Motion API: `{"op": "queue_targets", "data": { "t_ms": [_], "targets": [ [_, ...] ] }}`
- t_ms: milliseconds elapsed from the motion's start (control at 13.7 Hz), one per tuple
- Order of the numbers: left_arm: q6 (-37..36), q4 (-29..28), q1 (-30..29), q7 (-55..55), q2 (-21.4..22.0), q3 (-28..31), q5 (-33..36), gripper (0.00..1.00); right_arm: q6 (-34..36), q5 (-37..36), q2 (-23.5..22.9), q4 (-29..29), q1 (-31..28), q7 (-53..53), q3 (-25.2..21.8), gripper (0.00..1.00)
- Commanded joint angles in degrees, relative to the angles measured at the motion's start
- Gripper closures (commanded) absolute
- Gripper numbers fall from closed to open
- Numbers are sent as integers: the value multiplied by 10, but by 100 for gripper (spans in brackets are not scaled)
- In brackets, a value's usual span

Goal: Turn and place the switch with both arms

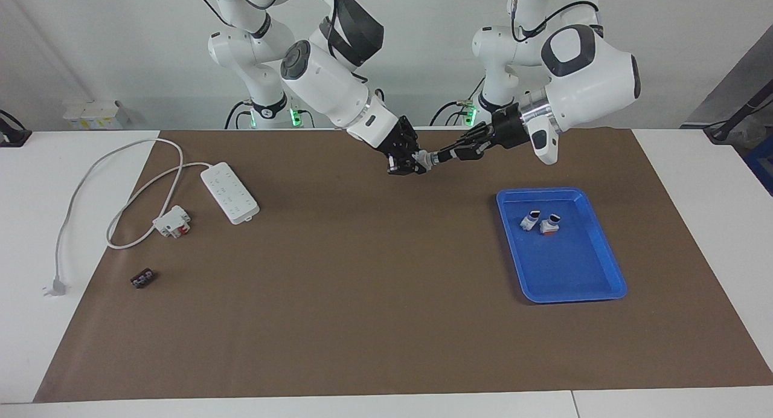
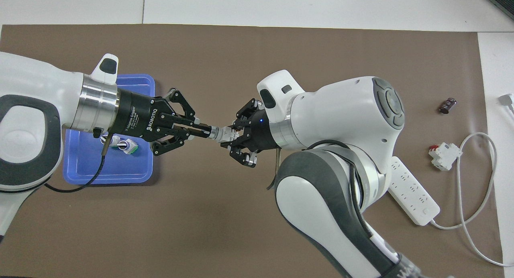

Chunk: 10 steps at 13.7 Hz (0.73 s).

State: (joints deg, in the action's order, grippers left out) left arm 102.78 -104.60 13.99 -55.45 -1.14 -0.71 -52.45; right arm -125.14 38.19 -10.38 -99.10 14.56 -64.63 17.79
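Observation:
A small switch (image 1: 426, 159) with a white body and a dark tip hangs in the air over the brown mat, held between both grippers. My right gripper (image 1: 416, 163) is shut on its white body. My left gripper (image 1: 445, 156) is shut on its dark tip. In the overhead view the switch (image 2: 222, 134) sits between the left gripper (image 2: 204, 131) and the right gripper (image 2: 233, 135), beside the blue tray (image 2: 112, 167). Two more switches (image 1: 530, 220) (image 1: 550, 224) lie in the tray (image 1: 574, 267) toward the left arm's end.
A white power strip (image 1: 229, 192) with a looping cable, a white-and-red boxy block (image 1: 172, 221) and a small dark brown flat piece (image 1: 143, 278) lie toward the right arm's end. The strip also shows in the overhead view (image 2: 413, 197).

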Motion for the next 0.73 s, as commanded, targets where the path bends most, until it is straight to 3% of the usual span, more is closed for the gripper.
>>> {"op": "queue_targets", "data": {
  "t_ms": [0, 219, 656],
  "targets": [
    [-18, 49, 15, -66, -8, 1, 1, 100, -7, -13, -10, -10, 6, 18, 8, 100],
    [-18, 54, 26, -119, -8, 1, 35, 100, -6, -14, -10, -10, 6, 18, 8, 100],
    [-18, 57, 30, -180, -8, 1, 38, 100, -6, -14, -9, -10, 6, 18, 8, 100]
  ]
}}
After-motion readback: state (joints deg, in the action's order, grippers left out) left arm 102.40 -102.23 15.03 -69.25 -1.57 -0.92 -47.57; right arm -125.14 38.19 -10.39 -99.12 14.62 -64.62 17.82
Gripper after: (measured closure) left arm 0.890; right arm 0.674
